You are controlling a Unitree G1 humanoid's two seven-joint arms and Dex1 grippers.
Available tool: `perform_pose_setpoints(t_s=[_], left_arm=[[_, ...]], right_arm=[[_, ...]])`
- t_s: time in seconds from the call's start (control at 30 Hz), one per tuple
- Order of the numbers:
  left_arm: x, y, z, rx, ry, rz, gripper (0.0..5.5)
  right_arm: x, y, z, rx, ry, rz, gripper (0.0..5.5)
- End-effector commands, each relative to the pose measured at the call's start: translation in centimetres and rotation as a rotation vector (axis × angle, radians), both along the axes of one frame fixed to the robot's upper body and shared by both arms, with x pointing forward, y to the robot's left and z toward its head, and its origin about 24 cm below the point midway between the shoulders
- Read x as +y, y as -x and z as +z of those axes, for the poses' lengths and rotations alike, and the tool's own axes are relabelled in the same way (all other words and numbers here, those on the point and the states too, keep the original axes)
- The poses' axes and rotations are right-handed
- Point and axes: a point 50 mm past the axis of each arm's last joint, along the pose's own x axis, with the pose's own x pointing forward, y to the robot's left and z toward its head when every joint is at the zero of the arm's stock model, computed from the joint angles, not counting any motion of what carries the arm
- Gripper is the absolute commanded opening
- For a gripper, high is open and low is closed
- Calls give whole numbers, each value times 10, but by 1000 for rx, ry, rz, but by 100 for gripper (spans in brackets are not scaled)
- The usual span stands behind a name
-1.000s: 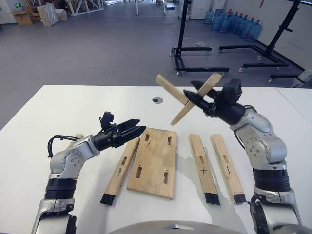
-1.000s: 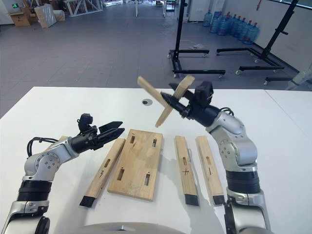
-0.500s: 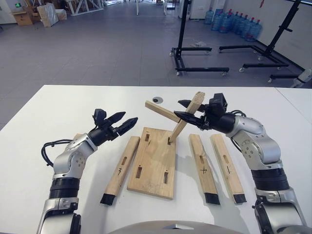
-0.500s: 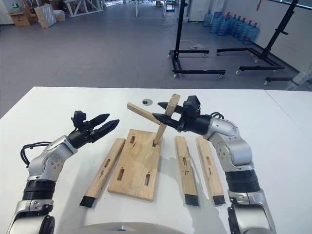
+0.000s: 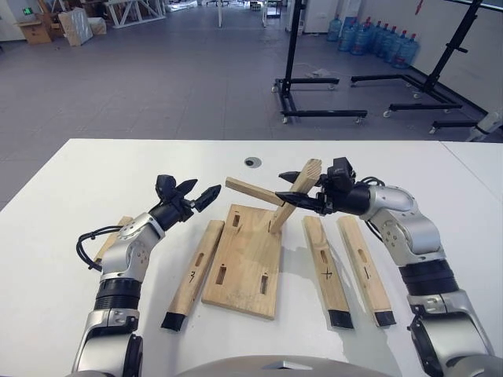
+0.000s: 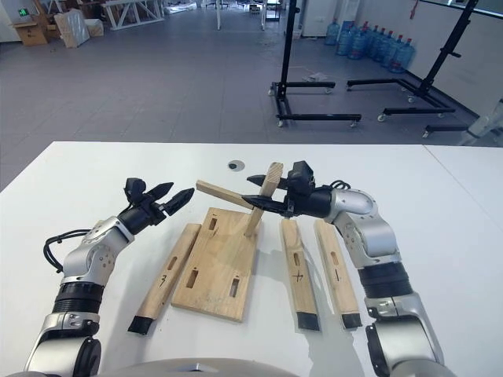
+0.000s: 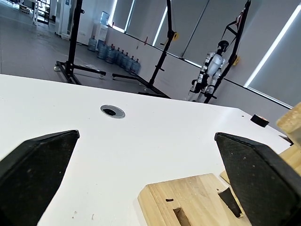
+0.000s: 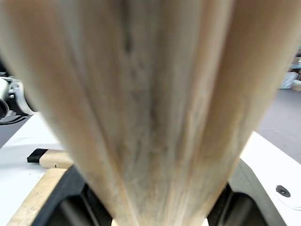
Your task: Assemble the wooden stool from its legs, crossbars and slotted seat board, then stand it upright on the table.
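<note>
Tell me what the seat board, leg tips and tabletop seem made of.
Seat board: pale, matt, bare-looking wood; grain shows. Leg tips: black, rubber or paint, cannot tell. Tabletop: smooth white, probably laminate or paint. Crossed pieces in the right gripper: same wood.

Wide bare surface (image 5: 94,173) behind and left of seat board (image 5: 244,259), and again beyond outer right leg (image 5: 363,263). Narrow gaps only: left leg (image 5: 195,271) to board, inner right leg (image 5: 326,267) to outer. Far right corner of board barred by tilted crossbars (image 5: 280,214) clamped in right hand (image 5: 295,188). Left hand (image 5: 206,187) hovers near board's far left corner, fingers spread.
</note>
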Motion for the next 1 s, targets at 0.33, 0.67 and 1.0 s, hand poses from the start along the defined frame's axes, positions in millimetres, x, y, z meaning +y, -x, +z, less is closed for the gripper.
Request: perform_pose_setpoints(t_s=[0.33,0.67,1.0], left_arm=[[-2,-1,-8,-13,4,62,528],[0,-2,-21,19,-10,86,528],[13,1,-26,31,-56,115,528]], right_arm=[[-15,-21,-32,309,124,20,205],[-19,-33,0,276,-2,-101,357],[-56,-11,46,-34,-267,-495,392]])
